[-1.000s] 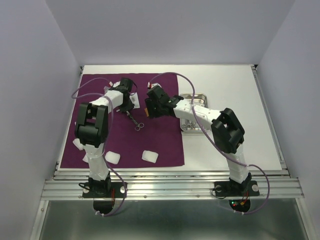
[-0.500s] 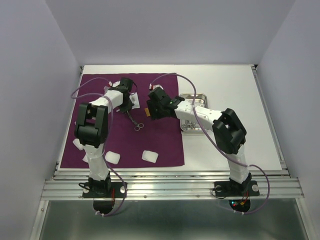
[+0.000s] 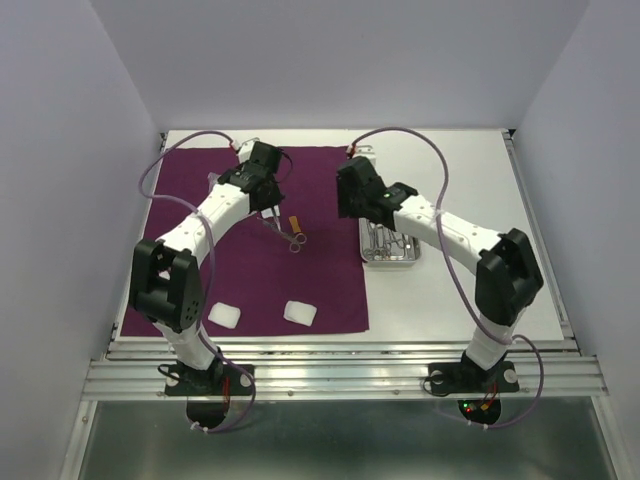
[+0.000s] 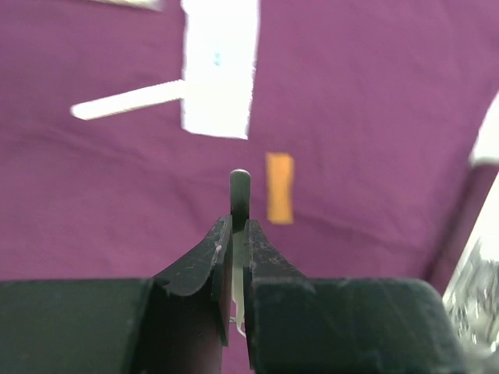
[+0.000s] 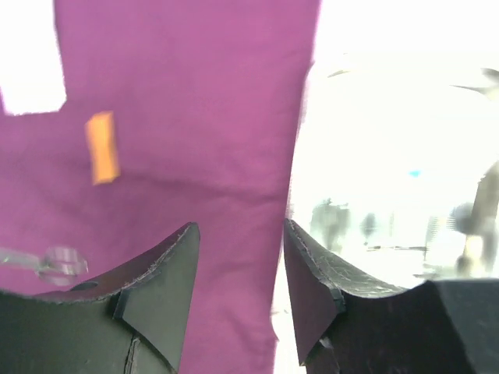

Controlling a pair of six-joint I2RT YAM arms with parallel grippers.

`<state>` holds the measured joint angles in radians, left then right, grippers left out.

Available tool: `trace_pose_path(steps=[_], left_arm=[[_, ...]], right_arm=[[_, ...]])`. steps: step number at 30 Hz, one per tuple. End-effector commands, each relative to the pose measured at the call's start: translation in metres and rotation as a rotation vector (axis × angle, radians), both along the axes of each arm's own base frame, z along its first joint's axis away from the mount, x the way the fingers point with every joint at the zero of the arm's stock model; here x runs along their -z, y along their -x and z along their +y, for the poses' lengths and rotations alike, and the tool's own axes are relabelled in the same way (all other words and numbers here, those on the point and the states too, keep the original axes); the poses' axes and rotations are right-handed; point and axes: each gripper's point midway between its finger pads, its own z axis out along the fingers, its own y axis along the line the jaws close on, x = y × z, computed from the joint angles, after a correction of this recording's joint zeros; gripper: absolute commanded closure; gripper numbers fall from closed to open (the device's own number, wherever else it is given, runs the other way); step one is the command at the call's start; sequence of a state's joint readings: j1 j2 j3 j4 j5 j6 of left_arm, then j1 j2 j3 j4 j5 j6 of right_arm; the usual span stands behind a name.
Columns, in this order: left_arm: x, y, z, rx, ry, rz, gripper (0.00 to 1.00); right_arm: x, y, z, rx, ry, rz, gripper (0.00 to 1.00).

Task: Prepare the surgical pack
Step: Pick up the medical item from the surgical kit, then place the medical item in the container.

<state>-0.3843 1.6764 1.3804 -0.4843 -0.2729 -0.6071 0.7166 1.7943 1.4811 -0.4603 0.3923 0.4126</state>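
Left jaws clamped on steel instrument [image 4: 240,187], right jaws spread over drape [image 5: 195,117] edge

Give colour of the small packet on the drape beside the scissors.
Orange; the packet shows best in the left wrist view.

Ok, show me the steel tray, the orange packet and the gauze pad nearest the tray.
steel tray [image 3: 392,261], top view, its near rim.
orange packet [image 4: 280,188], left wrist view, its middle.
gauze pad [image 3: 300,312], top view, its middle.
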Motion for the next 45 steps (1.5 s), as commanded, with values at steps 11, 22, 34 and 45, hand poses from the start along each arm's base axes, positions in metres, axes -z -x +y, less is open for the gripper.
trace_pose_path(steps=[11, 22, 34, 45], left_arm=[[0.004, 0.010, -0.030, 0.040, -0.085, 0.014, 0.91], [-0.026, 0.011, -0.002, -0.071, -0.281, -0.114, 0.91], [-0.048, 0.012, -0.128, 0.236, 0.055, -0.116, 0.91], [-0.036, 0.019, -0.256, 0.425, 0.134, -0.102, 0.91]], right_arm=[[-0.020, 0.005, -0.061, 0.136, -0.020, -0.058, 0.46], [-0.017, 0.006, -0.060, 0.128, -0.019, -0.051, 0.47], [-0.013, -0.007, -0.165, 0.338, -0.010, -0.037, 0.44], [-0.008, 0.011, -0.232, 0.448, -0.004, -0.026, 0.44]])
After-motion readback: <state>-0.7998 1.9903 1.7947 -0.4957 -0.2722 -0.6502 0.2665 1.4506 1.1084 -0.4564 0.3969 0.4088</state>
